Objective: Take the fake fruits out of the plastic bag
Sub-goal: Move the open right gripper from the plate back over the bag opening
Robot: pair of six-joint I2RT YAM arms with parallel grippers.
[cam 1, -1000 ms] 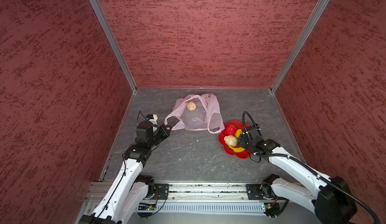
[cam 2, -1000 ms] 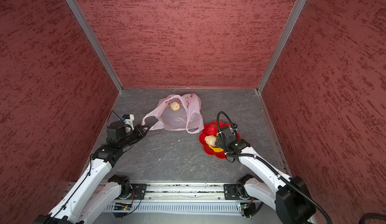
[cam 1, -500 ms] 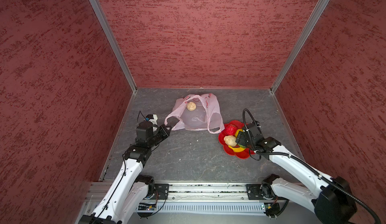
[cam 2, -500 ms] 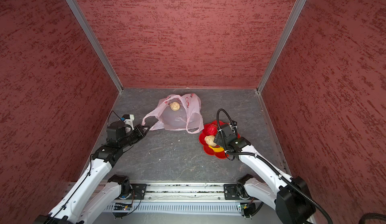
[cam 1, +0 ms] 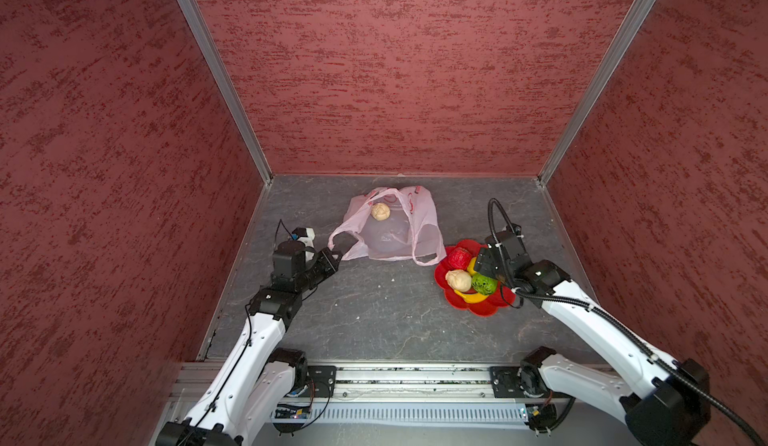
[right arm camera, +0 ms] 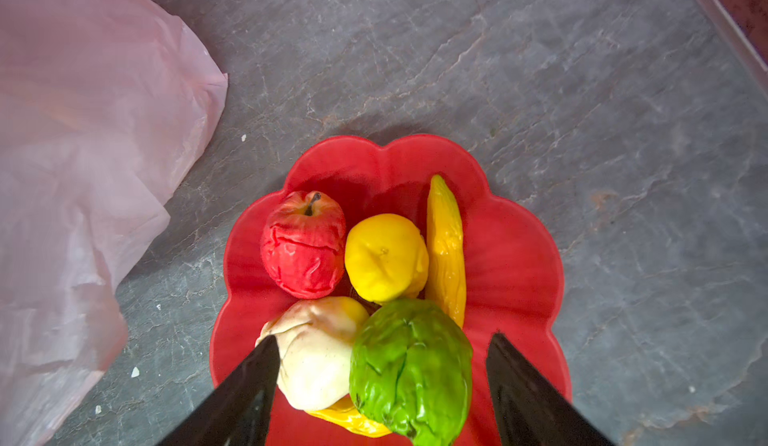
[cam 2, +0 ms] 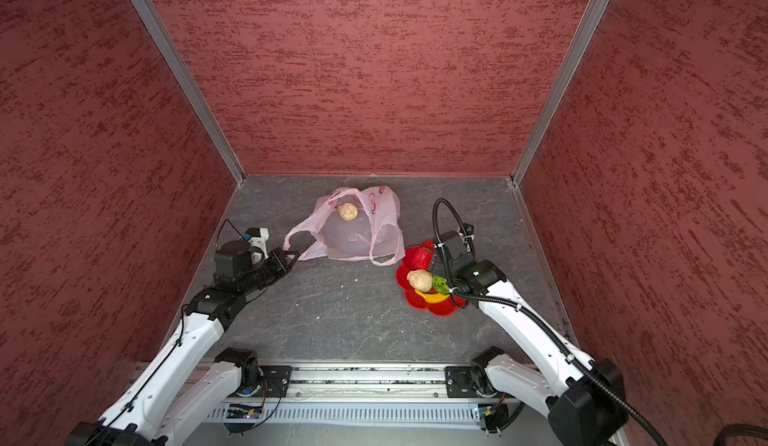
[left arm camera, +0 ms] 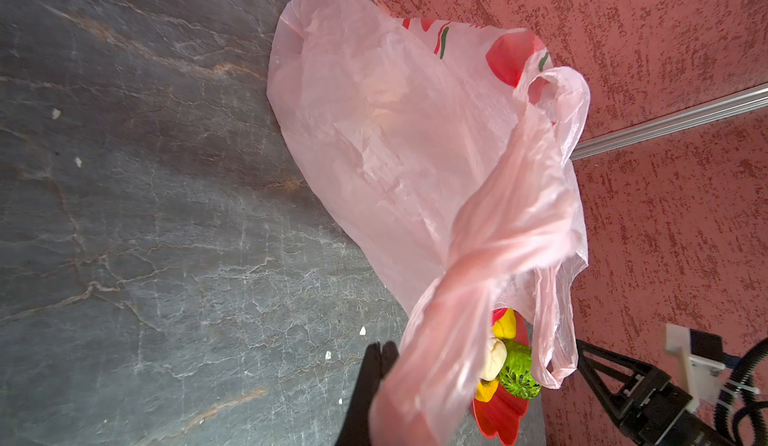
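The plastic bag [cam 1: 395,236] lies crinkled at the back of the floor, pale pink, with one beige fake fruit [cam 1: 380,211] inside near its mouth. My left gripper [cam 1: 334,256] is shut on a loop handle of the plastic bag [left arm camera: 478,256], pulled toward it. The red dish [cam 1: 478,308] holds a red apple [right arm camera: 305,244], a yellow round fruit [right arm camera: 384,256], a banana [right arm camera: 446,248], a beige ball [right arm camera: 316,356] and a green fruit [right arm camera: 411,365]. My right gripper [right arm camera: 384,338] hangs open just over the dish, its fingers on either side of the beige and green fruits and apart from them.
Red textured walls [cam 1: 395,69] close in the grey floor [cam 1: 374,319] on three sides. The rail with both arm bases [cam 1: 407,377] runs along the near edge. The dish sits right of the bag, close to its second handle [cam 1: 426,256].
My right gripper has risen a little over the dish, and the green fruit now shows beside the beige one. The left arm and the bag have not moved.
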